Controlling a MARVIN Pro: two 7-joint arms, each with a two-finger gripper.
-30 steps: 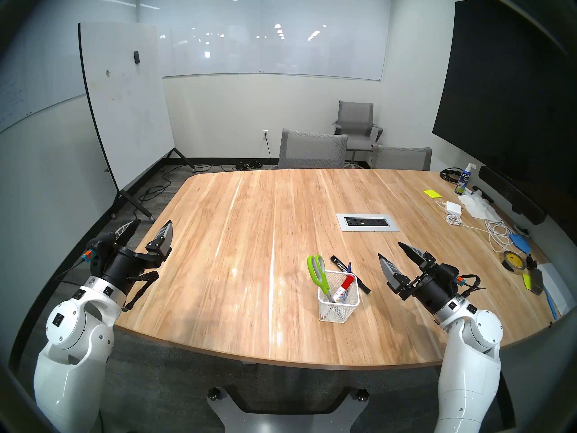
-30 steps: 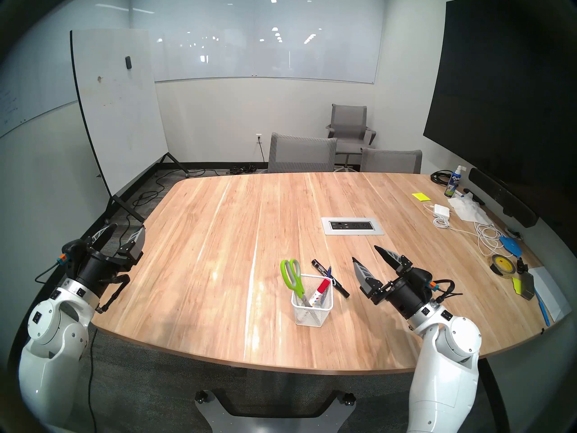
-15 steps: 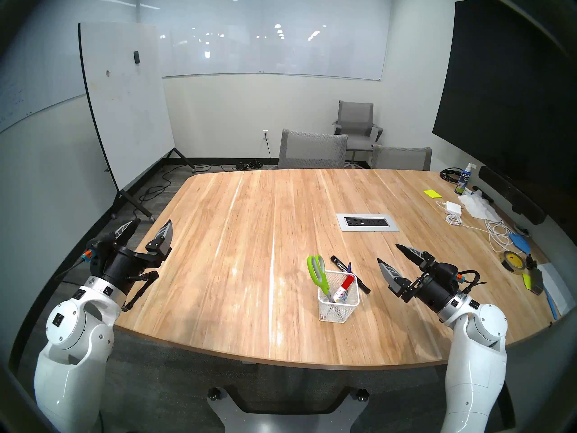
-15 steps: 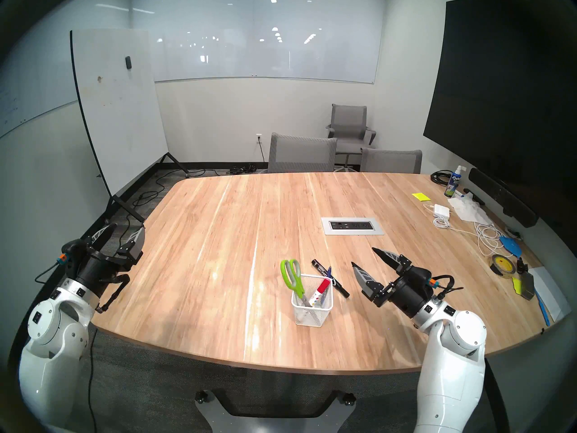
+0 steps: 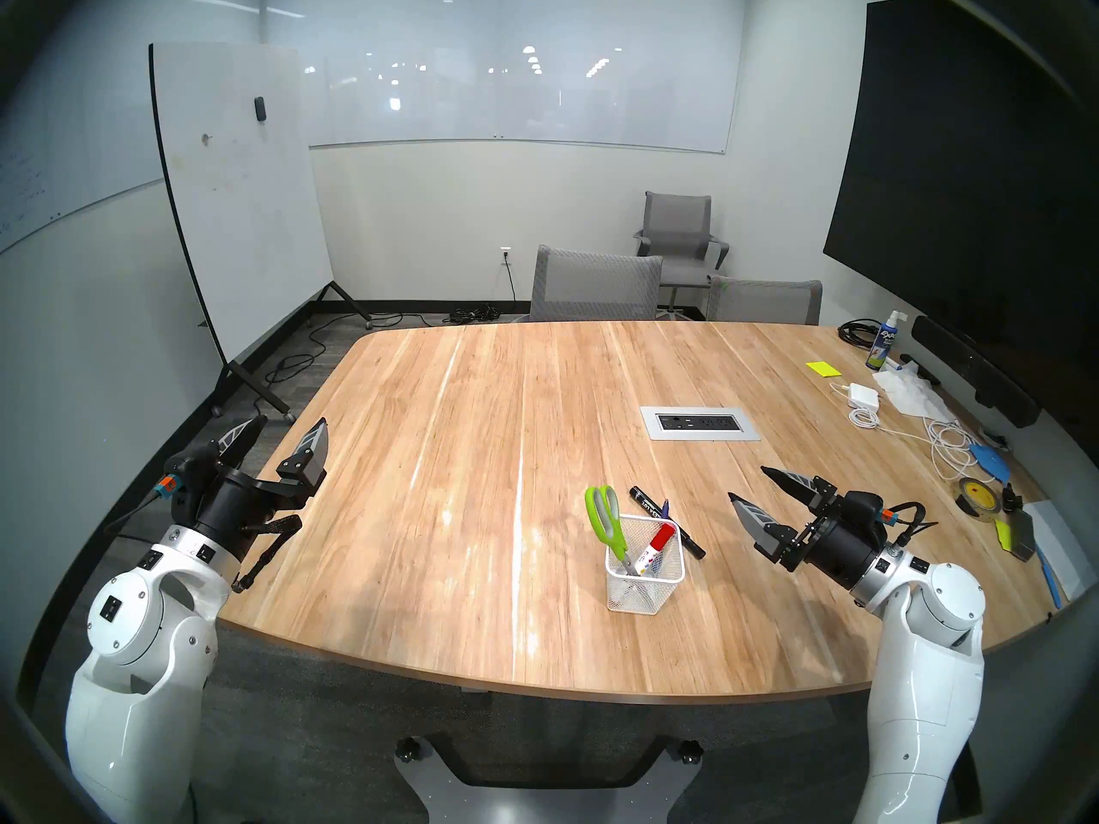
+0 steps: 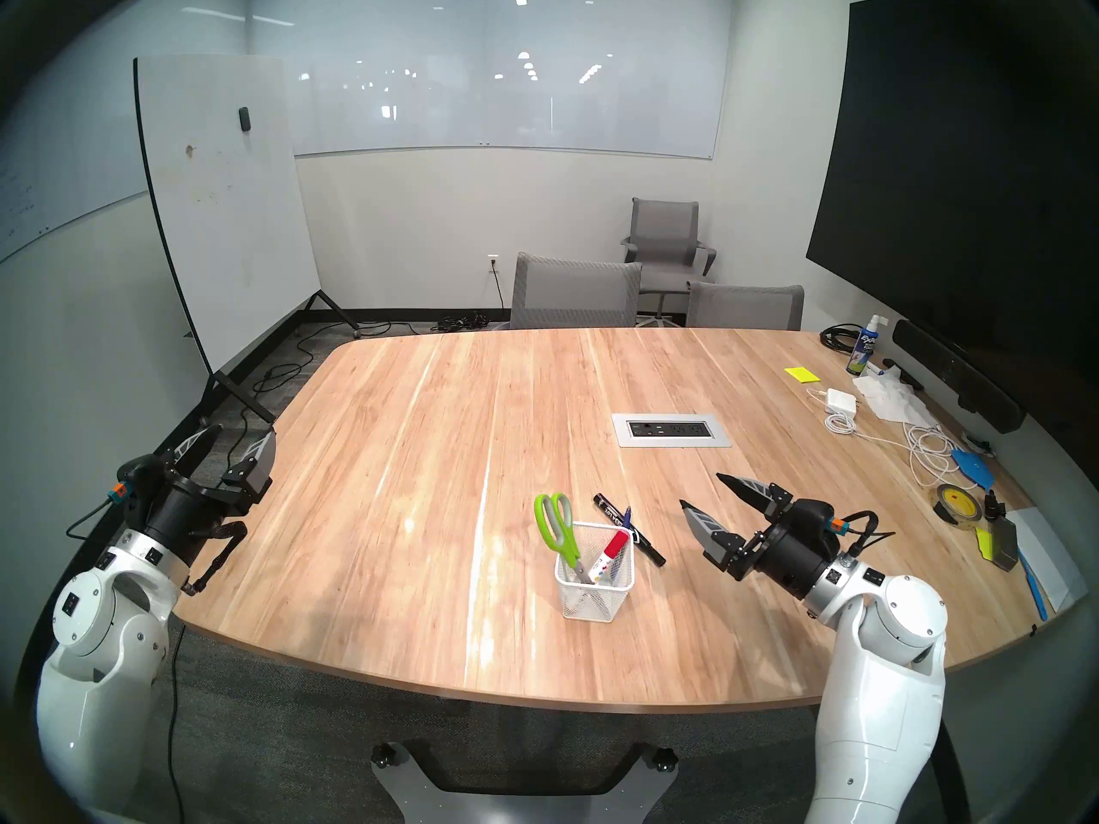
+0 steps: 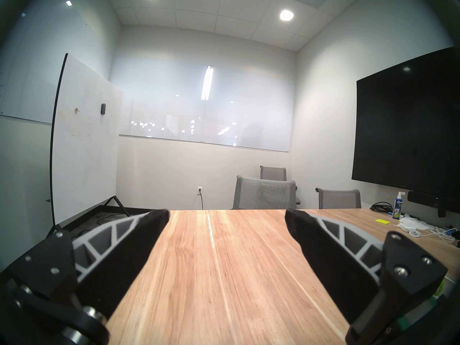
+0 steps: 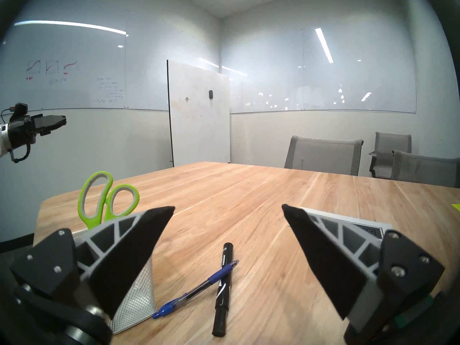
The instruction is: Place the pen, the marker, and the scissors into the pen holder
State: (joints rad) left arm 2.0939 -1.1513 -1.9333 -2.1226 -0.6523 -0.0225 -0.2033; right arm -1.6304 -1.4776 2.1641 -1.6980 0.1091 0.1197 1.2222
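The pen holder [image 5: 645, 579] stands on the worktop [image 5: 452, 448] toward the robot's right, and it already has two things in it: the scissors [image 5: 606, 522], blades down with the green handle loops sticking up above the rim and leaning toward the left, and a red-capped marker [image 5: 654, 546] slanting out of the opposite corner. So the scissors are done, and a marker looks done as well. What is left lies flat on the wood just behind and to the right of the holder: the blue pen [image 8: 196, 288] and a black marker [image 8: 222, 287], crossed over one another, the pen's rear end touching or almost touching the foot of the mesh wall. The pen plainly still has to go in; whether the black marker counts too is a guess, since the task names only one marker. The right hand [image 5: 750, 485] hangs above the worktop a little to the right of that pair, its fingers spread wide and holding nothing, pointed toward them. The left hand [image 5: 291, 429] sits well apart at the worktop's far left edge, also wide and empty. By my reading the job is roughly two thirds through, with the pen pickup next.
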